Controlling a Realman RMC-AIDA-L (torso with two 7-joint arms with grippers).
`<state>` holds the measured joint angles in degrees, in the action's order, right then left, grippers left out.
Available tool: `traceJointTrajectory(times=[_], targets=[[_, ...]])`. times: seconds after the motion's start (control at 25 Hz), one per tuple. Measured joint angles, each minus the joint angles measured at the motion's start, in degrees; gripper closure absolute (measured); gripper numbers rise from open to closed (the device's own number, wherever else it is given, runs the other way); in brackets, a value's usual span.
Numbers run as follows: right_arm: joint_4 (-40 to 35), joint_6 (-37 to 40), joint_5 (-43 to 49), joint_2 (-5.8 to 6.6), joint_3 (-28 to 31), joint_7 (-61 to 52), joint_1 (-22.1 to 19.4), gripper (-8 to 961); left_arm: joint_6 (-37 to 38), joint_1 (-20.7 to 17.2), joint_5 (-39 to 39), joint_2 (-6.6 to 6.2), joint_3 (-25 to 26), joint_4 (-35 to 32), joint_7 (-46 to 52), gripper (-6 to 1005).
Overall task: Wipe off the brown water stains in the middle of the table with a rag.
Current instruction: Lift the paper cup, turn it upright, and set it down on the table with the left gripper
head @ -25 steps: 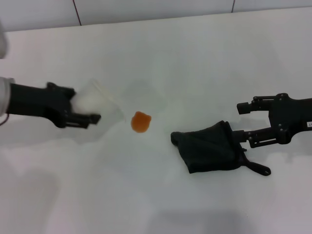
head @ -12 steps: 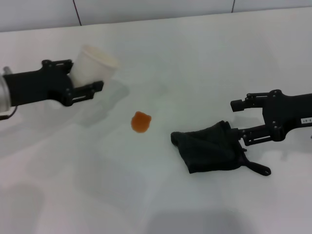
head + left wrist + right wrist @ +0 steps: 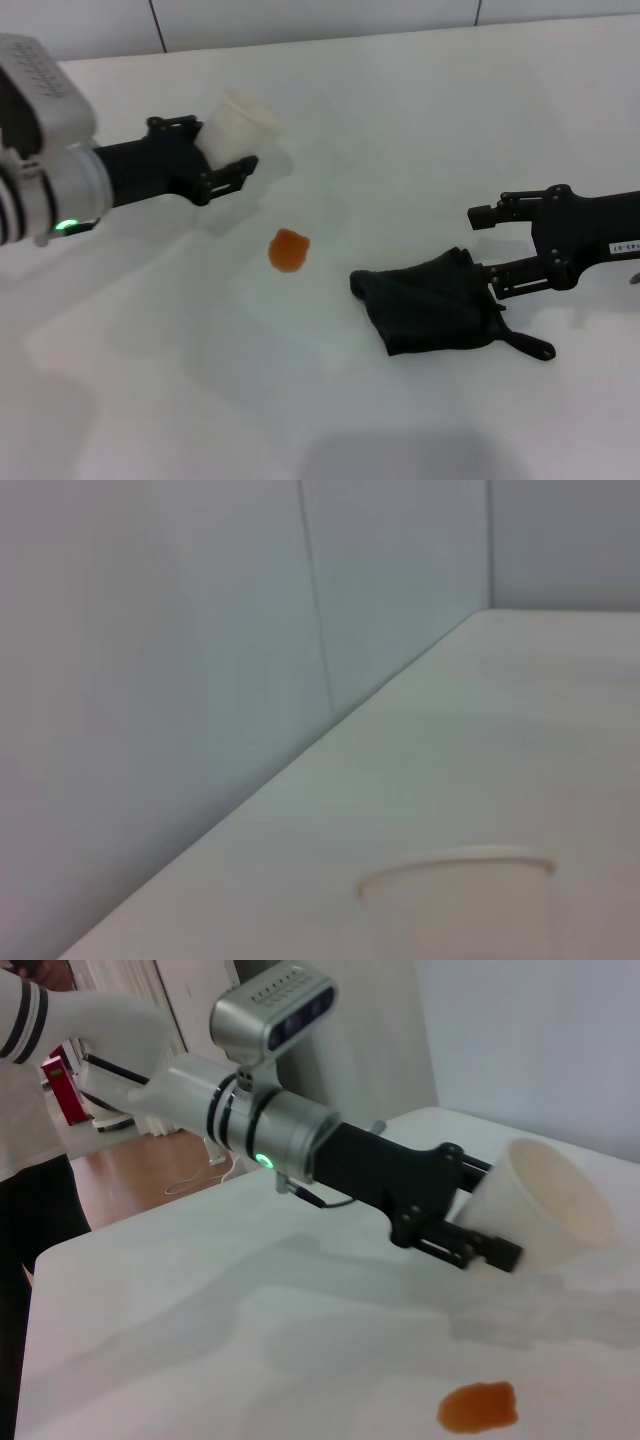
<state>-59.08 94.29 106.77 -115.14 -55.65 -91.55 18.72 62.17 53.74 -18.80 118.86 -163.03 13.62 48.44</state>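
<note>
Nearest the robot, the rag (image 3: 435, 303) lies bunched on the white worktop (image 3: 420, 130), its small loop tail trailing toward the right. The right pincer (image 3: 490, 250) sits just beside the rag's right edge with its fingers spread apart, one above the cloth's far corner and one hovering well above its side; it grips nothing yet.

A little farther and toward the left, well apart from the rag, the brown stain (image 3: 289, 249) rests as one small orange-brown blob, whole and unsmeared; the right wrist view shows it too (image 3: 479, 1406), wet and round. So the wiping has not begun: the rag must first be picked up, carried over to the stain, and rubbed across it.

Farther still, the left pincer (image 3: 225, 165) is clenched on a white paper cup (image 3: 240, 128), held tilted above the worktop beyond the stain. The left wrist view shows only the cup's rim (image 3: 455, 872), the worktop and the wall behind.

Between rag and stain the surface is bare. The cup and the left arm hang near the far side of the stain, so a wide wiping stroke could, I judge, brush against them.
</note>
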Motion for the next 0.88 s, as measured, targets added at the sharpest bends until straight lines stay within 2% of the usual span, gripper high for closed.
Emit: traceJointTrajectory(times=[0.16, 0.32, 0.6, 0.88], targets=[[0.04, -0.11, 0.03, 0.00, 0.00, 0.03, 0.07, 120, -5.62, 0.46, -0.98, 0.13, 0.06, -4.26, -3.03, 413], [0.23, -0.14, 0.05, 0.00, 0.01, 0.32, 0.10, 122, -7.39, 0.09, -2.55, 0.21, 0.10, -6.29, -6.19, 417], [0.35, -0.17, 0.10, 0.21, 0.53, 0.56, -0.69, 125, -5.94, -4.44, -8.55, 0.40, 0.22, -10.70, -15.31, 426], [0.39, -0.11, 0.11, 0.27, 0.63, 0.55, -0.96, 128, -2.59, -8.94, -12.54, 0.31, 0.24, -10.53, -16.96, 431]])
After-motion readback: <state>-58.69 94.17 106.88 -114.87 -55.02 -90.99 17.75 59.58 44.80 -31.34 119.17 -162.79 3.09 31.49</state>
